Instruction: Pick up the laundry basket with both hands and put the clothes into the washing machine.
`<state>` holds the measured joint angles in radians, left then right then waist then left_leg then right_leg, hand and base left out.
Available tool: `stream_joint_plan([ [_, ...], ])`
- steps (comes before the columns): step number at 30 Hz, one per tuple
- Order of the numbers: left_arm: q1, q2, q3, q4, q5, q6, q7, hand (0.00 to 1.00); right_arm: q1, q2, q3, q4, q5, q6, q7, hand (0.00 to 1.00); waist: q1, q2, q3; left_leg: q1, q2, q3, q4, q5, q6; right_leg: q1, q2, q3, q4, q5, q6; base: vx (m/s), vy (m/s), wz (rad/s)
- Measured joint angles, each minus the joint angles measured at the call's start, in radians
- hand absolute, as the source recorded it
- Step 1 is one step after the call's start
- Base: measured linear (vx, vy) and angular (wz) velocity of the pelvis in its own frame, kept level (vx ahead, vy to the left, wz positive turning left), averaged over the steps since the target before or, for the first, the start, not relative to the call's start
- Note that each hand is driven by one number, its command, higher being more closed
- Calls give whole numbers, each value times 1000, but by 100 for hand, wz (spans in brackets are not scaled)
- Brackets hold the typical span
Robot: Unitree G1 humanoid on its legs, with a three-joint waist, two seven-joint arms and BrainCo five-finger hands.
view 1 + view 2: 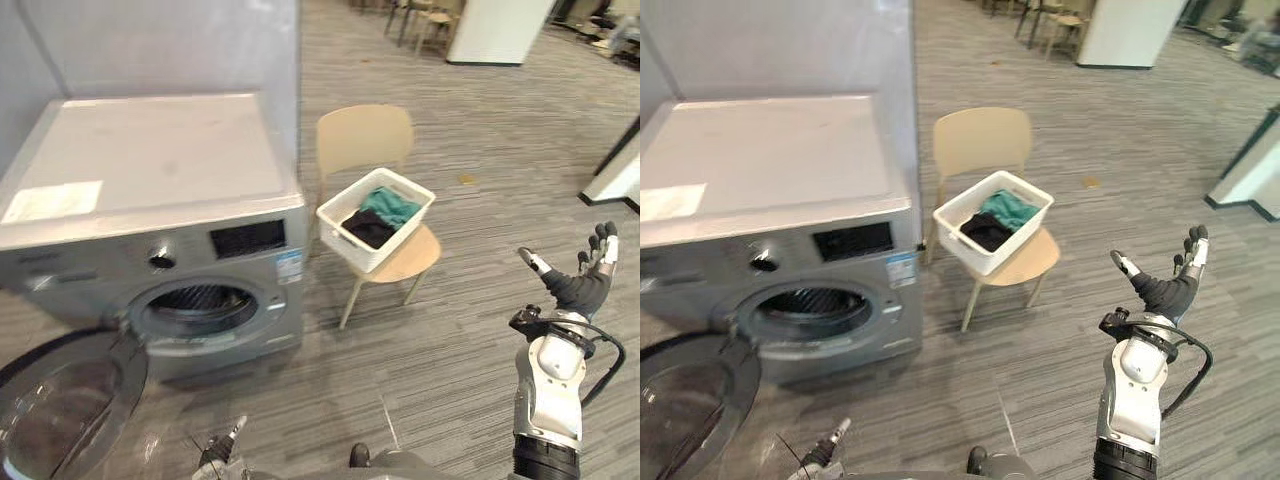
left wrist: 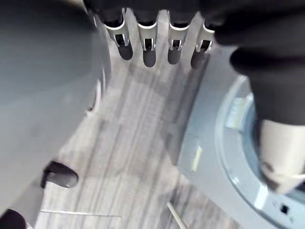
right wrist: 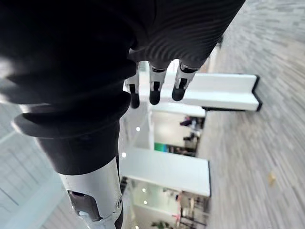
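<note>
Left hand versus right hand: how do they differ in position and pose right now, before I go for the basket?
The left hand hangs low by the washing machine's open door; the right hand is raised, out to the right of the chair. The left hand's fingers point at the floor in a row; the right hand's are spread, thumb wide. Both are open, hold nothing and are apart from the laundry basket.

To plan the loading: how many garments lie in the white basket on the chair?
2 visible in the laundry basket: a teal garment toward the back, a black garment in front of it; more may lie hidden underneath.
</note>
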<state>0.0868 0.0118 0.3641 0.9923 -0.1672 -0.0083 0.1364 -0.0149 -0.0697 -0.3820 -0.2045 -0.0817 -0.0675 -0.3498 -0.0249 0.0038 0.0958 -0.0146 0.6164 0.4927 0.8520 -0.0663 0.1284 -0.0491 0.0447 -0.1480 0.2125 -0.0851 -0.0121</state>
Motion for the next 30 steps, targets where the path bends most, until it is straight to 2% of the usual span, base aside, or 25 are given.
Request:
stream_joint_plan([
  [1,0,-17,-2,-13,0,-1,0,0,0,-14,0,-7,-3,0,-2,0,4,10,3,-39,-49,-60,35,-57,-53,18,1,23,-16,-4,-10,234,-210,-73],
  [3,6,-34,-6,-23,0,-1,0,0,-1,-37,31,-12,-9,3,0,0,18,35,19,-108,-229,-162,-12,-168,-119,60,12,80,-44,-18,-38,210,-86,-79],
  [4,12,-34,-11,-24,0,-1,-1,0,-1,-37,40,-12,-12,3,2,0,18,38,20,-115,-270,-166,-48,-187,-126,63,14,88,-49,-19,-40,216,-13,-54],
  [5,11,-35,-15,-23,0,-1,-1,0,-1,-38,59,-13,-17,4,3,0,28,43,24,-141,-377,-138,-192,-199,-134,88,19,101,-74,-23,-44,178,12,-26],
  [6,10,-35,-15,-22,0,-1,-1,0,-2,-39,61,-13,-18,4,3,0,31,45,24,-148,-392,-131,-217,-198,-134,92,21,102,-80,-25,-46,181,29,-16],
  [8,-3,-35,-20,-15,1,1,-1,0,-32,-41,94,-13,-21,5,2,0,42,51,33,-194,-486,-119,-375,-181,-146,121,25,101,-116,-29,-45,196,67,0],
  [9,-4,-34,-19,1,1,3,-1,0,-61,-40,129,-13,-29,5,3,0,47,63,33,-191,-509,-117,-446,-122,-103,126,30,112,-119,-36,-35,288,88,-18],
  [10,-4,-31,-6,7,0,4,0,0,-85,-38,176,-12,-32,6,3,0,65,50,37,-155,-524,-88,-487,-117,-78,135,19,130,-119,-45,-22,247,63,-22],
  [11,-8,-29,-5,12,0,4,0,0,-95,-41,203,-11,-37,6,5,0,69,46,37,-152,-533,-87,-494,-121,-71,134,12,130,-118,-49,-15,277,65,-11],
  [13,-21,-29,2,21,0,6,-1,0,-114,-41,289,9,-48,7,31,0,80,34,41,-120,-559,-88,-490,-155,-26,133,-14,123,-36,-118,16,321,74,10],
  [14,-22,-29,1,21,-1,5,-1,0,-114,-38,304,23,-50,7,38,0,88,30,44,-103,-566,-85,-492,-166,-29,129,-22,122,7,-142,28,320,55,-3],
  [15,-22,-27,2,21,-2,5,-1,0,-114,-28,330,58,-57,8,54,0,104,26,44,-67,-569,-73,-498,-183,-32,89,-33,120,153,-188,92,257,33,-16],
  [16,-19,-26,1,21,-11,7,-1,0,-108,-12,352,79,-71,10,72,0,102,18,46,-34,-577,-72,-506,-196,-35,18,-50,120,363,-205,202,204,25,-10],
  [17,-19,-20,1,21,-12,13,-1,0,-98,-3,357,80,-79,10,80,0,97,10,47,-19,-583,-78,-507,-203,-33,-17,-59,122,468,-200,262,241,-10,17],
  [18,-20,-9,0,21,-12,24,-1,0,-75,5,362,80,-87,10,97,0,91,-3,48,11,-596,-99,-509,-216,-33,-81,-85,115,654,-180,282,250,-50,60],
  [19,-19,-7,-10,21,-12,27,-1,0,-46,1,357,80,-94,10,112,0,75,-17,49,47,-613,-137,-530,-217,-34,-105,-137,73,763,-183,270,305,-62,80],
  [20,-16,-7,-14,21,-10,26,-2,0,-32,-2,356,80,-100,10,116,0,63,-22,45,58,-619,-161,-543,-216,-35,-111,-168,44,784,-185,258,275,-73,93],
  [21,-15,-2,-14,20,-10,26,-1,0,-17,-5,351,80,-111,10,122,0,55,-27,40,71,-622,-191,-555,-214,-38,-119,-205,18,781,-192,223,276,-89,92],
  [22,-23,6,-20,20,-10,26,-1,0,-10,-16,343,80,-119,10,140,0,51,-39,32,75,-620,-236,-570,-210,-46,-144,-240,20,713,-207,139,270,-106,86],
  [24,-28,9,-31,21,1,25,-2,0,-6,-32,319,79,-133,10,149,0,38,-32,35,72,-615,-315,-579,-199,-63,-154,-253,73,556,-219,106,235,-151,110],
  [26,-46,9,-54,22,14,23,-3,0,9,-46,276,79,-167,13,159,0,40,-35,32,63,-609,-383,-573,-197,-79,-163,-243,222,384,-213,109,229,-251,122],
  [27,-49,9,-57,23,23,22,-3,0,19,-56,259,79,-178,18,160,0,38,-38,30,60,-597,-427,-565,-202,-103,-167,-233,315,299,-198,124,207,-297,107],
  [28,-49,12,-58,28,23,20,-3,0,24,-57,254,79,-189,23,161,0,39,-39,29,61,-592,-449,-561,-205,-117,-168,-230,348,261,-175,128,199,-347,110],
  [29,-43,20,-58,38,23,19,-1,0,32,-57,253,79,-204,34,165,0,41,-46,25,63,-581,-483,-549,-217,-150,-164,-229,389,202,-107,147,202,-407,87],
  [30,-30,31,-57,38,22,19,-2,0,40,-56,254,79,-205,35,175,0,41,-67,14,61,-582,-511,-540,-229,-174,-165,-234,397,166,-19,164,250,-570,103],
])
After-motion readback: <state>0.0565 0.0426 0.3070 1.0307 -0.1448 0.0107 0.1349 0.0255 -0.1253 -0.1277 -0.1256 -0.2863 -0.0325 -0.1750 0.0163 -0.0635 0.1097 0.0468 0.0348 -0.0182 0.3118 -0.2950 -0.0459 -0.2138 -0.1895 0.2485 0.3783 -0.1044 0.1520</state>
